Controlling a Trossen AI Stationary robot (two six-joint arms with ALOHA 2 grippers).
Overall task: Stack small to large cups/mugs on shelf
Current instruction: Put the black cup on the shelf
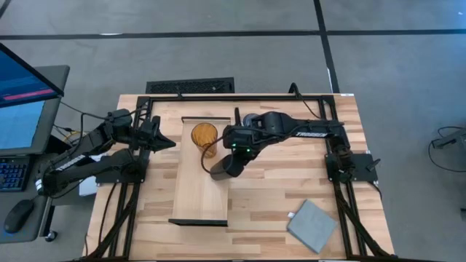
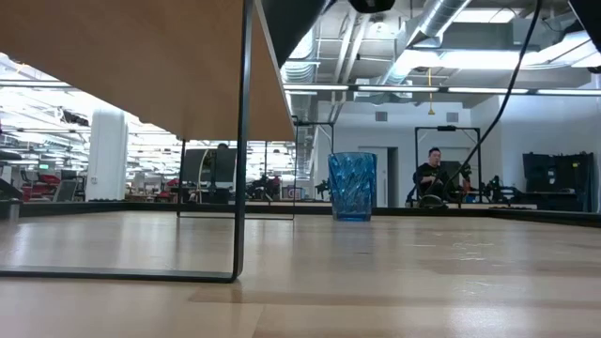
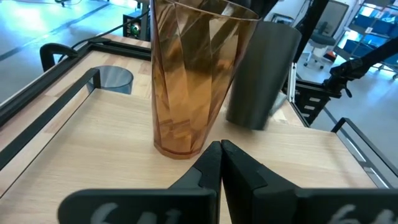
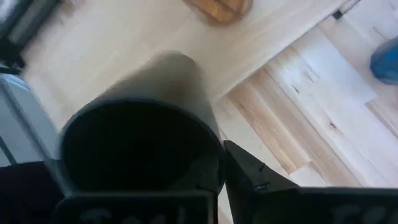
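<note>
The shelf is a long pale board raised on a dark frame in the middle of the table. The amber cup stands upright on its base near the shelf's far end. My right gripper is shut on the black cup over the shelf's right edge, just near of the amber cup. My left gripper is shut and hovers at the shelf's left edge, pointing at the amber cup. The blue cup stands upright on the tabletop, beside the shelf. My right gripper holds the black cup by its rim, coming from above and slanting down. One finger lies outside the wall; the other is lost in the dark hollow. The cup is tilted, mouth toward the gripper. Whether its base touches the shelf cannot be told.
A flat grey pad lies at the table's near right corner. Dark frame rails run along the table's left, right and far sides. A monitor and keyboard stand off the table's left. A person sits far back in the room.
</note>
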